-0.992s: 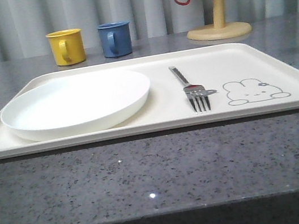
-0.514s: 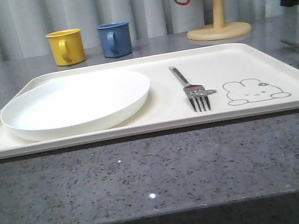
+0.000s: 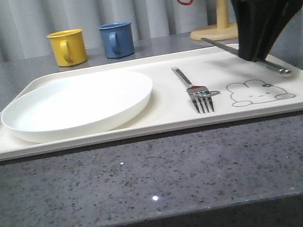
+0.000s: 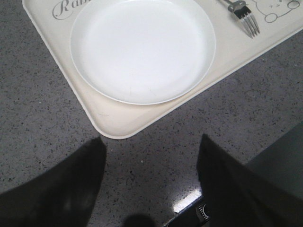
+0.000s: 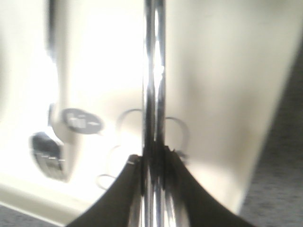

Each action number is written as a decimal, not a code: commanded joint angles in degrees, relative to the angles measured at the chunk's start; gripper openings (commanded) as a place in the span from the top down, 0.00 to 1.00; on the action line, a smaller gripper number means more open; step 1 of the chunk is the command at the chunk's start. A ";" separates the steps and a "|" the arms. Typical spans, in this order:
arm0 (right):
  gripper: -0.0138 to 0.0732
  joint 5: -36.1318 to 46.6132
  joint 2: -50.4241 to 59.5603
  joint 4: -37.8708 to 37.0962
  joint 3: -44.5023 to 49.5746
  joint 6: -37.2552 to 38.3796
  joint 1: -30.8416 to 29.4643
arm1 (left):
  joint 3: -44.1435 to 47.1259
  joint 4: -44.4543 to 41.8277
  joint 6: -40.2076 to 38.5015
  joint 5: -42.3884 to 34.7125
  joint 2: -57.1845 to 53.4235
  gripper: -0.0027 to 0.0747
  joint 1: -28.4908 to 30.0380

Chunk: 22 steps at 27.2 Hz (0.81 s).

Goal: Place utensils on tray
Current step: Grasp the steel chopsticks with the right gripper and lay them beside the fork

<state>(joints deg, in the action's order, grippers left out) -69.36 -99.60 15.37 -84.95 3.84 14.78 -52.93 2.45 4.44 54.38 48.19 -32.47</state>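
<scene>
Counter [image 3: 151, 183]: dark grey speckled stone with a glossy sheen, spanning the lower half of the front view.
Tray [image 3: 165, 124]: large cream rectangular tray, rounded corners, low raised rim, grey rabbit drawing [image 3: 259, 91] at its right end; it holds the plate and the fork.
Plate [image 3: 77, 104]: round shallow white plate, smooth and bare, on the tray's left half.
Right pincer [image 3: 257, 52]: black, upper right of the front view, clamped on slim shiny silver metal chopsticks [image 3: 247, 56] that slant above the tray's right end over the rabbit; the wrist view shows the bright rods [image 5: 154, 94] pinched between dark fingers.
Left pincer [image 4: 149, 184]: dark fingers spread apart over bare counter, gripping nothing.
Fork [image 3: 194, 90]: shiny silver metal, lying flat mid-tray, tines toward the front rim.
Mugs: yellow [image 3: 67, 47] and blue [image 3: 116, 39], upright on the counter behind the tray.
</scene>
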 commanded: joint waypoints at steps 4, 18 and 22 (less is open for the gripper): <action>0.79 4.09 0.42 1.12 -1.94 6.89 1.52 | -1.50 0.67 -0.54 -3.26 0.06 0.42 -0.41; 0.67 5.71 -1.84 4.16 -1.94 9.19 1.73 | -1.50 0.67 -0.54 -3.26 0.06 0.42 -0.41; 0.61 5.47 -2.12 4.16 -1.94 9.19 1.73 | -1.50 0.67 -0.54 -3.26 0.06 0.42 -0.41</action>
<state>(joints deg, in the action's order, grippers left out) -64.73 -104.10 18.17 -84.99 12.95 16.47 -52.93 2.45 4.44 54.38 48.19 -32.47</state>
